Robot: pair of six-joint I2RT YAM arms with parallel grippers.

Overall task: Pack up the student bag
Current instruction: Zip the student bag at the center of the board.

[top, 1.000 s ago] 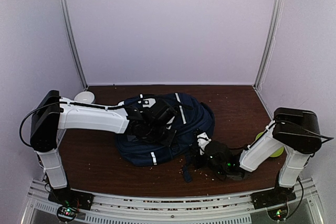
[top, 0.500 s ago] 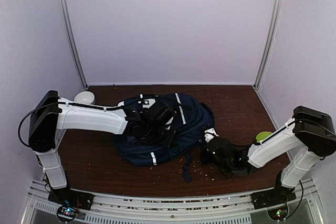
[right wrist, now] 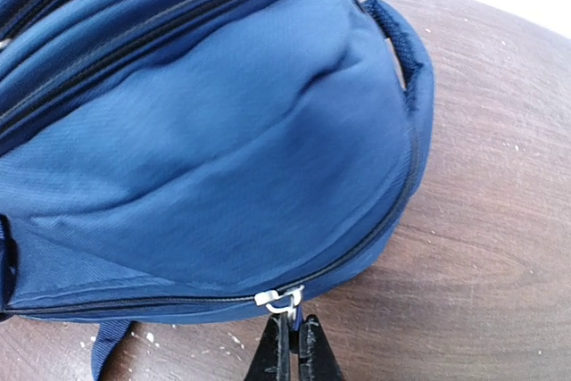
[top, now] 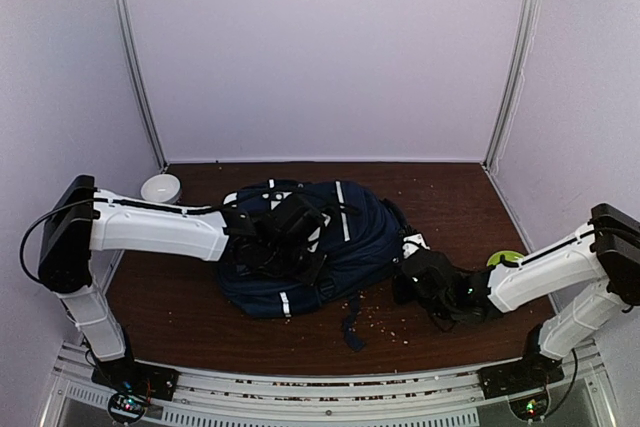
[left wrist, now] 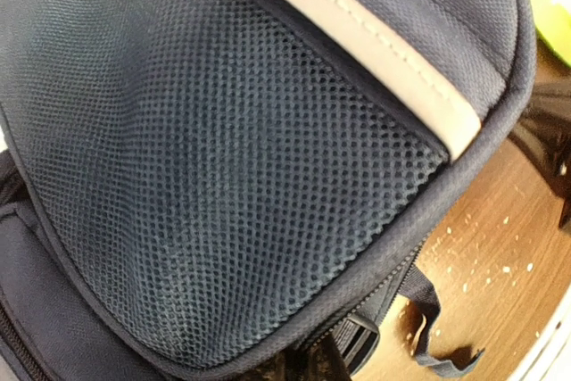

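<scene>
The student bag [top: 340, 237], a navy backpack with white stripes, lies in the middle of the brown table. My left gripper [top: 290, 232] rests on top of its left half. In the left wrist view its dark mesh pocket [left wrist: 214, 149] fills the frame, and my fingers barely show at the bag's lower seam [left wrist: 326, 359], closed on the fabric. My right gripper [right wrist: 292, 320] is shut on the blue tab of the silver zipper pull [right wrist: 280, 299] at the bag's right edge. In the top view the right gripper [top: 408, 272] sits against the bag's right side.
A white bowl [top: 160, 188] stands at the back left. A yellow-green object [top: 505, 259] lies behind my right arm. A loose dark strap [top: 350, 327] and pale crumbs [top: 385, 319] lie in front of the bag. White walls enclose the table.
My right gripper has moved right and away from me along the bag's edge, taking the zipper pull with it. The right arm has stretched out. The left arm has shifted slightly left.
</scene>
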